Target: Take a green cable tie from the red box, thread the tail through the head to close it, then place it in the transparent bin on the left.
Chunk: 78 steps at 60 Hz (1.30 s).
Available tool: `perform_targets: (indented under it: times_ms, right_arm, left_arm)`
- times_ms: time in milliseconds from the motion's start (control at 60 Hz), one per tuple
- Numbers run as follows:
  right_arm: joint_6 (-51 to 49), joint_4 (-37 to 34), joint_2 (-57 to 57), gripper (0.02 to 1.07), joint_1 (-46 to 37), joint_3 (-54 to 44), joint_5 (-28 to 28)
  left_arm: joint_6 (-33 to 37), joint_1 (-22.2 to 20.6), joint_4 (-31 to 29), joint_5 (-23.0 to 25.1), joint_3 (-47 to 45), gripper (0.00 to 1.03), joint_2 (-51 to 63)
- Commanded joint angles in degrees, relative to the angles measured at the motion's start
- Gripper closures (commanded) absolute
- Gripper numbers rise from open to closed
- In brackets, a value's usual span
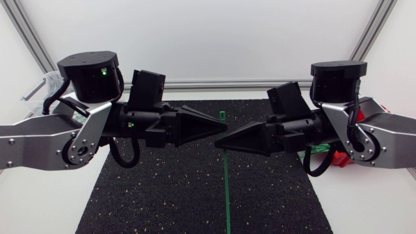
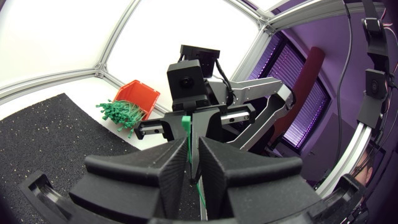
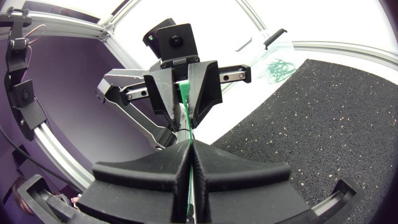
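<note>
The left gripper (image 1: 221, 130) and right gripper (image 1: 220, 143) met tip to tip above the black mat (image 1: 162, 195), each with its wedge fingers pressed together on the same green cable tie (image 1: 226, 188). The tie ran upright between the two noses: a short end stood up just above them, and the long tail hung down over the mat. Seen from the left wrist, the red box (image 2: 138, 94) sat at the mat's far edge with a bundle of spare green ties (image 2: 121, 113) spilling from it. Seen from the right wrist, the transparent bin (image 3: 277, 53) lay beyond the mat, holding looped green ties (image 3: 278, 67).
</note>
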Motion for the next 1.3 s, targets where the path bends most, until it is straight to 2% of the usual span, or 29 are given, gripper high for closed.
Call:
perform_targets:
  times_ms: [0,100,1133,1150,1183,1233,1283]
  right_arm:
    - [1.28,1.02,-0.9,1.01,0.37,-1.32,0.32]
    - [1.28,1.11,-0.9,1.01,0.37,-1.32,0.41]
    - [0.49,1.29,-0.11,1.01,1.86,-1.85,3.13]
    - [0.49,1.11,-0.11,1.0,1.69,-1.68,3.04]
    - [0.49,0.58,-0.29,0.88,1.34,-1.5,2.96]
    - [0.49,-0.03,-0.64,0.6,0.19,-1.15,2.78]
    - [0.4,-0.82,-1.34,0.4,-0.86,-0.89,1.37]
  left_arm:
    - [-1.23,0.55,1.3,-0.08,1.44,0.89,0.37]
    - [-1.32,0.64,1.65,-0.08,1.35,0.98,0.46]
    - [-4.22,1.78,2.36,-1.23,2.14,0.99,0.37]
    - [-4.22,1.78,2.36,-1.23,2.14,0.99,0.28]
    - [-4.31,1.87,2.36,-1.23,2.31,0.99,0.28]
    - [-4.31,2.04,2.36,-1.23,2.4,0.99,0.19]
    - [-4.49,2.66,2.44,-1.23,2.58,0.99,-0.07]
